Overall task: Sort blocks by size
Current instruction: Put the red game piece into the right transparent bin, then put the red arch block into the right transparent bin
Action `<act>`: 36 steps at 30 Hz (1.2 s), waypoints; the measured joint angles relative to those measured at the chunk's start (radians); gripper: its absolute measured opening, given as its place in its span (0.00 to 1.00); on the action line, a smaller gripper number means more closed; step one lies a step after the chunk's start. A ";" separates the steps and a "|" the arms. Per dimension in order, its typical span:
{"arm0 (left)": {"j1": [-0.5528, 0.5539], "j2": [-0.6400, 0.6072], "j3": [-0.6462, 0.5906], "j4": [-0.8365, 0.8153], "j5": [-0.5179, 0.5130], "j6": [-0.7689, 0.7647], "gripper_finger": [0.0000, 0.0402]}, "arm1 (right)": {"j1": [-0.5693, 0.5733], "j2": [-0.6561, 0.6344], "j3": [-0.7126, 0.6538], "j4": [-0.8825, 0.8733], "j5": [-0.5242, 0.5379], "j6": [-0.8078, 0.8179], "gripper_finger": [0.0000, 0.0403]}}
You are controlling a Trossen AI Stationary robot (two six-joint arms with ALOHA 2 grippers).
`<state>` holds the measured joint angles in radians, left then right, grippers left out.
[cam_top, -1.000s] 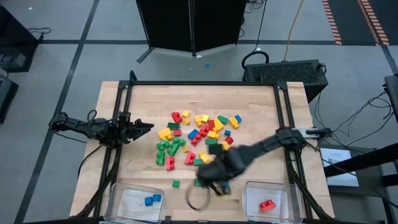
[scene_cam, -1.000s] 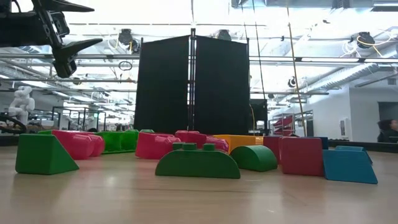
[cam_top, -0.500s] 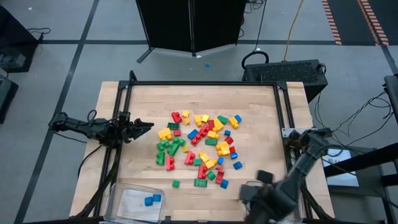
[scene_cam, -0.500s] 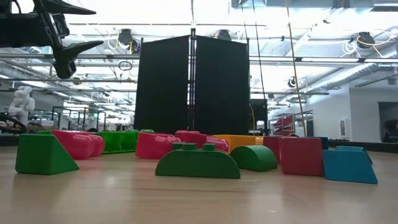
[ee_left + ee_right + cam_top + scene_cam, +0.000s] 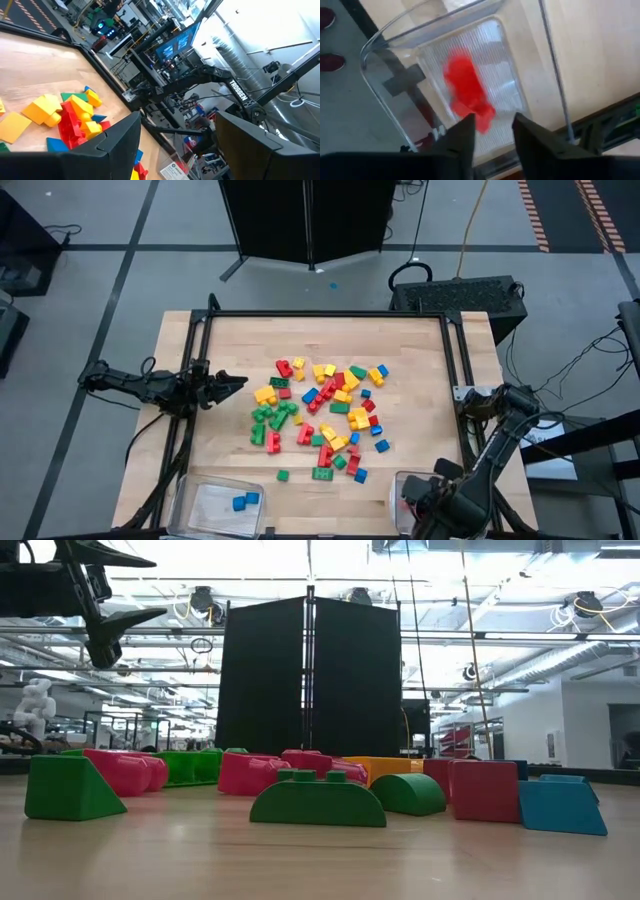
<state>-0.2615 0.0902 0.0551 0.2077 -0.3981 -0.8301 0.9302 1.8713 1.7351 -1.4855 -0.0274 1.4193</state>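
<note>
Two dark fingers of the right gripper (image 5: pixel 490 132) stand parted over the right bin (image 5: pixel 385 45); nothing sits between them. Red blocks (image 5: pixel 467 90) blur beneath, inside that bin. Recommendation: confirm the block rests on the bin floor before lifting clear of the walls. Left gripper (image 5: pixel 228 383) waits spread at the table's left, empty. Remaining blocks (image 5: pixel 320 415) lie mid-table.
</note>
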 joint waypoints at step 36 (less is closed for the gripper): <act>0.000 0.000 0.000 -0.051 0.006 0.005 0.64 | -0.424 0.303 0.146 0.259 0.149 -0.668 0.73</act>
<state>-0.2615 0.0906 0.0551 0.1572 -0.3924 -0.8253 0.5062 2.1740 1.8812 -1.2261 0.1219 0.7511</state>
